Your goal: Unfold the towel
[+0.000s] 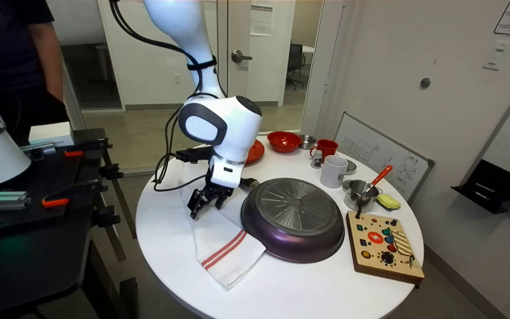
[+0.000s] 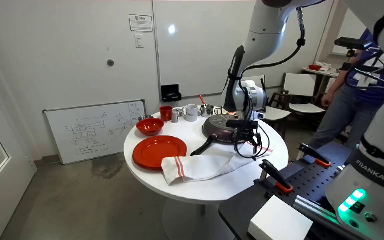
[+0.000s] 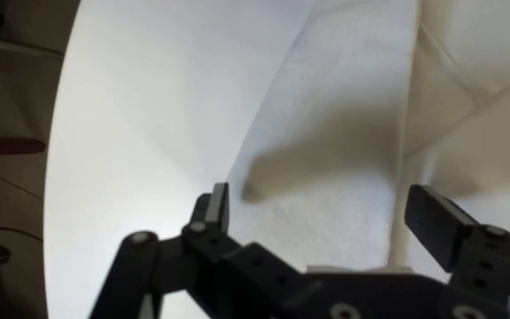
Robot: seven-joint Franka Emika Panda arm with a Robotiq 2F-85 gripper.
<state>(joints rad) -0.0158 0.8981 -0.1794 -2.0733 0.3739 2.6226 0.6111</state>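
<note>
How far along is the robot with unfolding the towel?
Done: the towel looks laid out lengthwise, red stripes showing at both ends. In hand: nothing gripped; the gripper stands open over it. Left: probably spreading its width, since it appears folded into a narrow strip.

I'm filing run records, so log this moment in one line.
claw: open, over towel; held: nothing; towel: folded strip on round table; unfolding: incomplete

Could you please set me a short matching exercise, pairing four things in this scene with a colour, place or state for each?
Things:
1. towel
2. dark pan
3. gripper
4. red-handled utensil

Colours, places, states:
A. upside down
B. leaning in the metal pot
C. white, with red stripes
D. open, holding nothing

Pairs: 1-C, 2-A, 3-D, 4-B.
</note>
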